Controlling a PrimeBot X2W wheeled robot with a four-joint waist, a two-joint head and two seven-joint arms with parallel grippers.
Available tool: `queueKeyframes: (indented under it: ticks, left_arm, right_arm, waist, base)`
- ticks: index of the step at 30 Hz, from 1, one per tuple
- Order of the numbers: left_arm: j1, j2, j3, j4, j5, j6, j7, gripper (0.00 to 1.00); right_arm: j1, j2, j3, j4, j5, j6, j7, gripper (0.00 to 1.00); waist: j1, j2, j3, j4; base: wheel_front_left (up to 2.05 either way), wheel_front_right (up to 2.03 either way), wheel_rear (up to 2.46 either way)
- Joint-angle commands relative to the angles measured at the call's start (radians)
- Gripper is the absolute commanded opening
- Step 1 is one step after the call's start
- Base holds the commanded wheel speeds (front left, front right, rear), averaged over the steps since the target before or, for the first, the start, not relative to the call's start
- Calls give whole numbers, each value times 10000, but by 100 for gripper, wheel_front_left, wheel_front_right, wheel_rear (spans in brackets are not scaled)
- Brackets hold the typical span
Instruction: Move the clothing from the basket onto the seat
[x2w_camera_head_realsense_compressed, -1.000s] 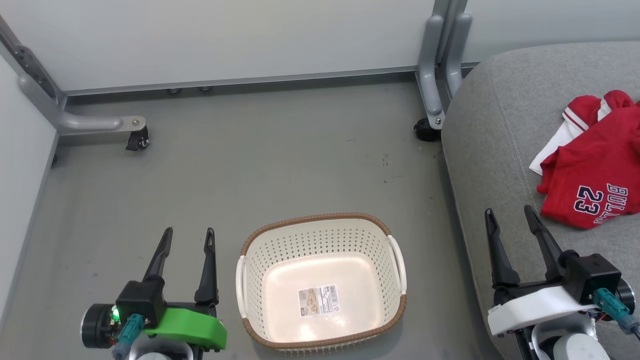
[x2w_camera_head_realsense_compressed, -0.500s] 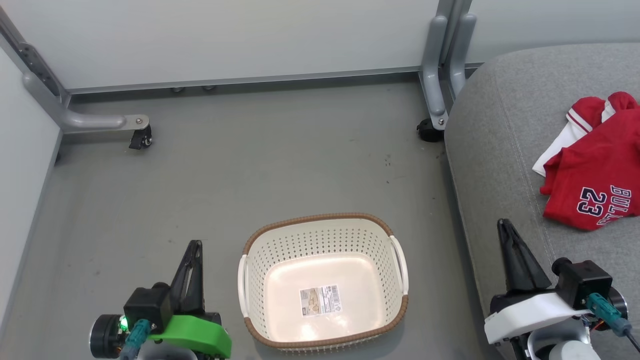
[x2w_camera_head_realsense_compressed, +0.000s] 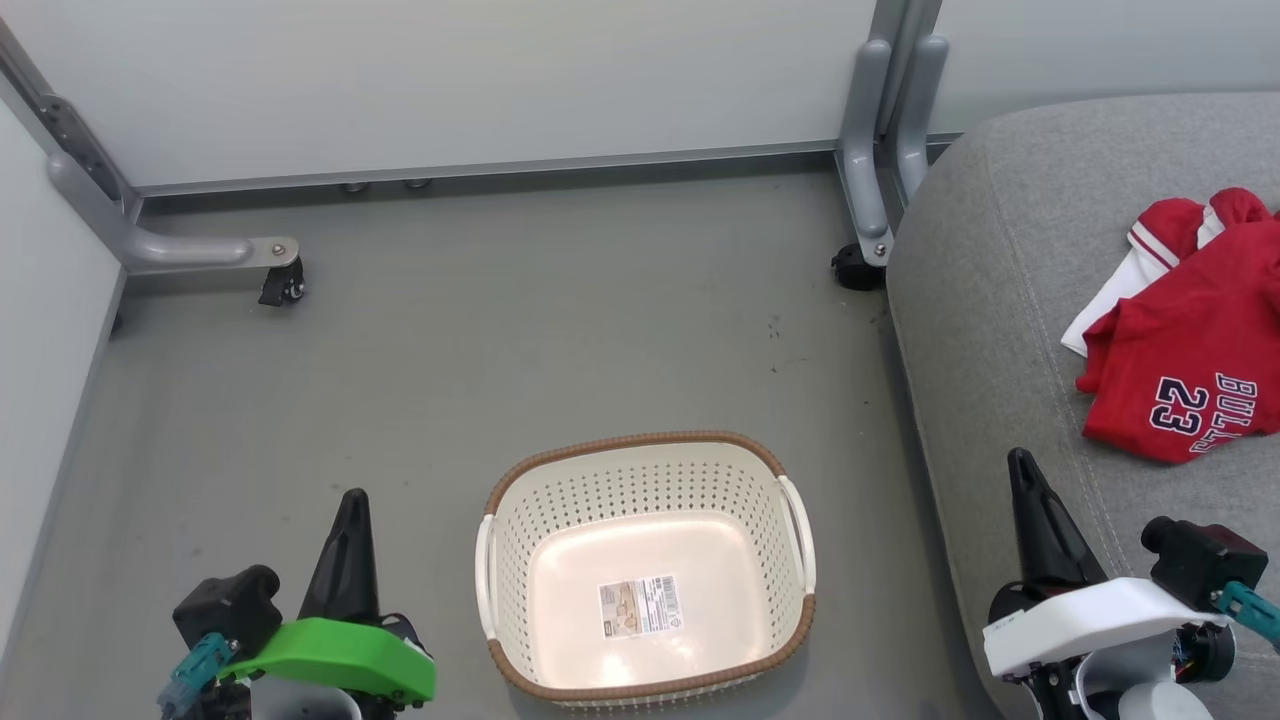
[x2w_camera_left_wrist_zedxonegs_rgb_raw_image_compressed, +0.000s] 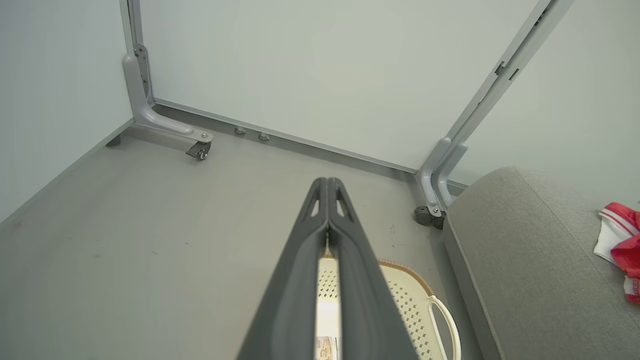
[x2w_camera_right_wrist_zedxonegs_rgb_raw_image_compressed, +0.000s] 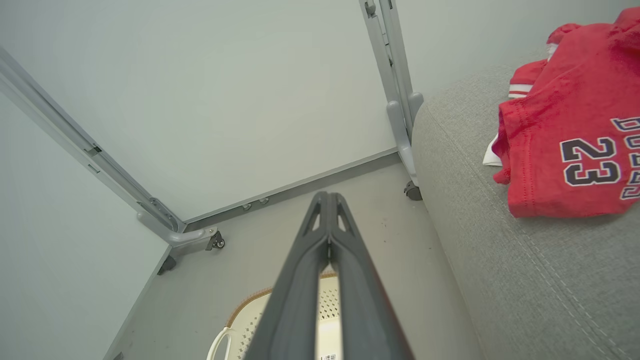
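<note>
Grey floor (x2w_camera_head_realsense_compressed: 500, 350), closed in by pale wall panels (x2w_camera_head_realsense_compressed: 450, 80) on a grey frame with castered feet (x2w_camera_head_realsense_compressed: 280, 285).

- The basket (x2w_camera_head_realsense_compressed: 640, 442) is set on the floor in front of the robot, upright with its opening facing up. Its long axis runs left-right across the head view, with one white handle at each short end. A printed label (x2w_camera_head_realsense_compressed: 640, 605) is seen on its bottom.
- The seat (x2w_camera_head_realsense_compressed: 980, 300) is placed to the right of the basket, close beside it but not touching. Its rounded corner is turned toward the frame leg.
- The clothing (x2w_camera_head_realsense_compressed: 1190, 340) is laid on the seat, well apart from the basket. It is bunched into one red pile that runs roughly near-to-far. The "23" print is at the near end and the white-striped trim (x2w_camera_head_realsense_compressed: 1150, 250) at the far end. The print is seen rotated in the head view, with "BULLS" running down beside the digits. The pile is cut off by the right edge, so its full length cannot be told.
- The left gripper (x2w_camera_head_realsense_compressed: 352, 497) is closed, fingers pressed flat together, with nothing clamped between them. It is held over the floor just left of the basket, fingers pointed away from the robot toward the back wall.
- The right gripper (x2w_camera_head_realsense_compressed: 1019, 458) is closed the same way, with nothing gripped. It is held over the seat's near left edge, short of the clothing and not touching it, fingers pointed toward the back wall.
</note>
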Motion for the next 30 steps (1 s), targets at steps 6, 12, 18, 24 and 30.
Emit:
queueKeyframes:
  ticks: [6,12,18,24,30]
  left_arm:
    - [-210,43,262,-162,-1269,-144,299,0]
    - [-258,47,420,-169,-2202,-199,537,0]
    - [-305,50,566,-176,-3110,-258,775,0]
    - [-350,52,707,-183,-3919,-305,982,0]
    - [-385,53,836,-187,-4698,-353,1185,0]
  right_arm:
    - [-382,-158,-34,58,1369,1,184,0]
    - [-486,-197,-58,195,2358,1,329,0]
    - [-564,-232,-90,330,3308,1,478,0]
    - [-657,-258,-123,452,4162,1,610,0]
    - [-726,-280,-164,567,4960,1,747,0]
  waist:
    - [0,0,-45,-12]
    - [0,0,-86,-22]
    - [0,0,-128,-33]
    - [0,0,-169,-43]
    - [0,0,-209,-53]
  base:
    - [0,0,0]
    - [0,0,0]
    - [0,0,0]
    - [0,0,0]
    - [0,0,0]
